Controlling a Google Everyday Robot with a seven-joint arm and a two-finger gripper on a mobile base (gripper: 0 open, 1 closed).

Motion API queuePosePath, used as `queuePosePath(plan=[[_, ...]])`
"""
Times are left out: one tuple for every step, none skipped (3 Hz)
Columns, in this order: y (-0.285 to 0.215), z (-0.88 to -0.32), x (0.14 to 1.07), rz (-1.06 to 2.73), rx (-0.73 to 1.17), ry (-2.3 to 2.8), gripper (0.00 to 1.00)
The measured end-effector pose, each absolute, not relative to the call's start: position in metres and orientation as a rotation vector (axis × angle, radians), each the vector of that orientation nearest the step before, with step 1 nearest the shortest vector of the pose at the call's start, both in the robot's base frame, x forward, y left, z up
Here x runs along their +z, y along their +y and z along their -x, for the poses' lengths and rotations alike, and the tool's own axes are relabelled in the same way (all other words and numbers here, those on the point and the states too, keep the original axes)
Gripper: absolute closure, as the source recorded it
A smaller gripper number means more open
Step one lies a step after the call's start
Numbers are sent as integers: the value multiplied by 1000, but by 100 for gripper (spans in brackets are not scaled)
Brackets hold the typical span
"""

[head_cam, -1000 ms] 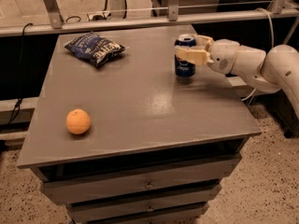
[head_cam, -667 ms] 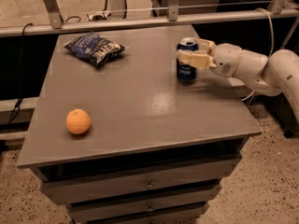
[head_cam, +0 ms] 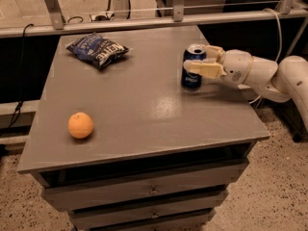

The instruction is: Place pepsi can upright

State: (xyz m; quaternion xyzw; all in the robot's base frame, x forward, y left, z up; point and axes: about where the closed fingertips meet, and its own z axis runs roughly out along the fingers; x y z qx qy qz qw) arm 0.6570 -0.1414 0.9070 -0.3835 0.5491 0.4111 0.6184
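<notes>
The pepsi can (head_cam: 192, 78) is dark blue with a silver top. It stands upright on the grey table (head_cam: 144, 105) near the table's right edge. My gripper (head_cam: 198, 58) reaches in from the right and is opening around the can's upper half. One cream finger (head_cam: 204, 69) crosses the can's front, and the other finger (head_cam: 215, 50) lies behind its top. The can's base rests on or just above the tabletop.
A dark-blue crinkled chip bag (head_cam: 98, 49) lies at the back left of the table. An orange (head_cam: 80, 125) sits at the front left. A metal rail (head_cam: 159, 20) runs behind the table. Drawers (head_cam: 149, 189) are below the top.
The gripper and the can have shifted slightly down and toward the table's front. The can stays upright between the opening fingers. The chip bag and the orange have not moved.
</notes>
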Motion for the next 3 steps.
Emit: queuePosePath(plan=[[-145,-652,906,899,946,1250,0],[-157,-645,917,961,888,1253,0],[-192,-628,946,1038,753,1288,0]])
